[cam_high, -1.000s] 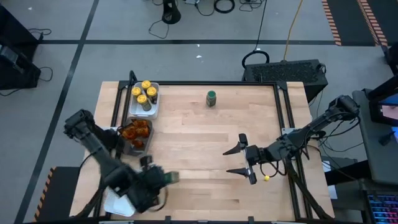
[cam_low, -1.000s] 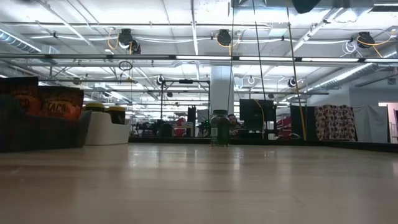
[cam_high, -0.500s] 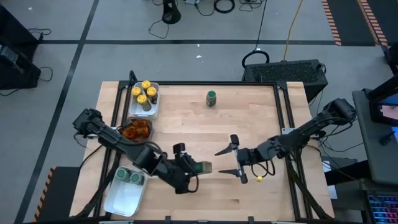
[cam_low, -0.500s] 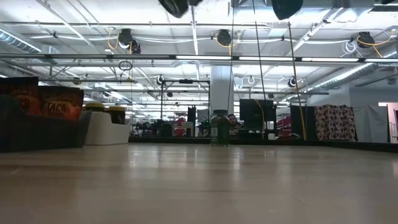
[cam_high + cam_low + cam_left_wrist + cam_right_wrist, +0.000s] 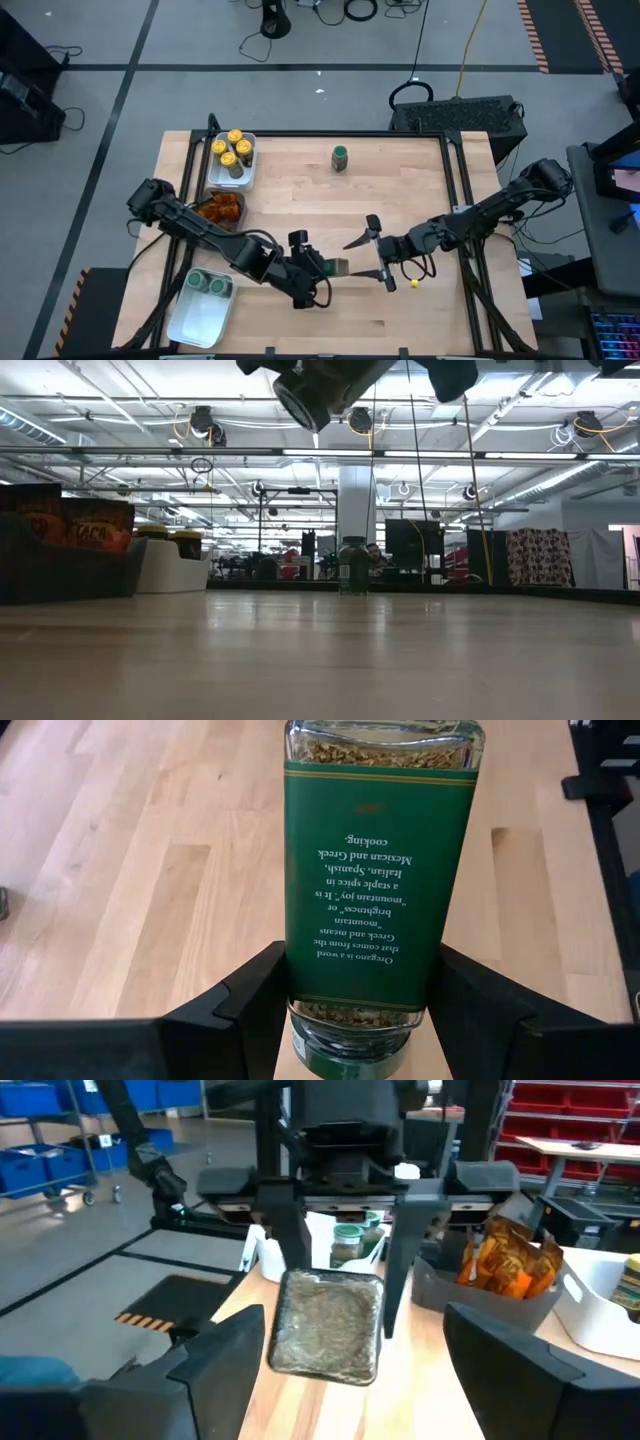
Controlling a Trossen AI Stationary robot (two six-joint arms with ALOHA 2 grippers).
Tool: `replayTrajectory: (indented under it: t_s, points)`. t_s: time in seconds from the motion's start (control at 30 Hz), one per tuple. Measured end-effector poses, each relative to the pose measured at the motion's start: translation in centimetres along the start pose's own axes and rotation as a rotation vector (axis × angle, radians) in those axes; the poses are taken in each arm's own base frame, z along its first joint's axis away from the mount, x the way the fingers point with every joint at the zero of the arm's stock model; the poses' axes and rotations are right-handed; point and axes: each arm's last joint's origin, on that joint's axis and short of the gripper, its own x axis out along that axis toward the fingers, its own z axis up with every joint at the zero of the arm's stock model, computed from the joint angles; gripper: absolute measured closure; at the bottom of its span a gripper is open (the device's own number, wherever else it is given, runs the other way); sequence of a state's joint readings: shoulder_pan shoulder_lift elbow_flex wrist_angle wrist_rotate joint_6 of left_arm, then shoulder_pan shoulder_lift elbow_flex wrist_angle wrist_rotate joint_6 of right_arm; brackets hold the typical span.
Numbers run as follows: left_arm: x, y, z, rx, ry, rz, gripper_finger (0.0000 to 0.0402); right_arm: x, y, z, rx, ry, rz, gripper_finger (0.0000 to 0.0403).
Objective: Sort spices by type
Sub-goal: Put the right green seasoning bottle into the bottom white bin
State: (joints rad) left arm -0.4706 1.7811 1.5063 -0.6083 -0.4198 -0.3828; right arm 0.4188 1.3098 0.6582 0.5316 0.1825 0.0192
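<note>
My left gripper [image 5: 322,268] hovers over the table's middle, shut on a glass spice jar [image 5: 337,268] with a green label [image 5: 365,880] and a green lid. The jar's square base [image 5: 325,1325] points at my right gripper [image 5: 351,259]. That gripper is open, level, and just short of the base, touching nothing. Another green-lid jar [image 5: 341,157] stands on its base near the far edge and also shows in the low view [image 5: 353,565]. Yellow-lid jars [image 5: 232,150] stand in a white tray [image 5: 249,170]. Orange packets [image 5: 218,210] fill the dark grey tray. Two green-lid jars [image 5: 205,285] sit in the near white tray [image 5: 195,320]. My left gripper pinches the jar's body just above the lid end [image 5: 300,995] between its two fingers [image 5: 255,990], one on each side wall. The fingers slant down from the table's left to the jar. The jar is lifted clear and lies level, base toward the right.
The three trays line the table's left edge. The table's bare wood [image 5: 400,190] spreads between the far jar and the grippers. A small yellow object [image 5: 414,284] hangs on my right arm. Black rails frame the table's edges.
My left arm has swung from above the near white tray toward the table's middle, carrying the green-label jar clear of the table and rightward. My right gripper has moved toward the table's left, closing on the jar, and has stayed open.
</note>
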Motion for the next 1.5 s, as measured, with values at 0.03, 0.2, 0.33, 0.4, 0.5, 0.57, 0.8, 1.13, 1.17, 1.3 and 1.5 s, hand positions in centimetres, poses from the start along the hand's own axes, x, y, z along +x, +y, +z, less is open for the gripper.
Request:
replayTrajectory:
  t_s: [0.03,0.2,0.33,0.4,0.5,0.57,0.8,1.13,1.17,1.3,1.5]
  points:
    - [0.0,0.0,0.1,-0.004,-0.005,-0.001,0.0194,0.0,0.0,0.0,0.004,0.0,-0.001,0.0112]
    - [0.2,0.3,0.4,-0.023,-0.035,0.012,0.0194,0.4,-0.1,-0.5,0.007,0.02,-0.007,0.0112]
    - [0.4,0.8,0.7,-0.036,-0.043,0.03,0.0194,0.9,-0.1,-1.0,0.001,0.025,-0.003,0.0112]
    - [0.5,1.1,0.8,-0.043,-0.042,0.036,0.0194,1.0,0.0,-1.2,0.001,0.029,-0.006,0.0112]
    - [0.6,1.4,1.0,-0.053,-0.048,0.04,0.0194,1.1,-0.1,-1.3,0.0,0.03,-0.011,0.0112]
    - [0.7,1.6,1.1,-0.06,-0.051,0.043,0.0194,1.1,-0.1,-1.2,-0.005,0.025,-0.023,0.0112]
    - [1.0,2.2,1.3,-0.1,-0.055,0.054,0.0194,1.1,-0.5,-1.1,-0.005,0.013,-0.097,0.0112]
    - [1.0,2.4,1.4,-0.103,-0.055,0.056,0.0193,1.2,-1.2,-0.9,0.027,-0.009,-0.119,0.0123]
    - [1.0,2.4,1.3,-0.103,-0.055,0.056,0.0192,1.2,-1.2,-0.9,0.027,-0.008,-0.119,0.0128]
    - [1.0,2.4,1.4,-0.103,-0.055,0.056,0.0187,1.2,-1.2,-0.9,0.027,-0.008,-0.12,0.0157]
    - [1.0,2.3,1.4,-0.106,-0.062,0.054,0.0186,1.2,-1.2,-0.9,0.027,-0.009,-0.12,0.0213]
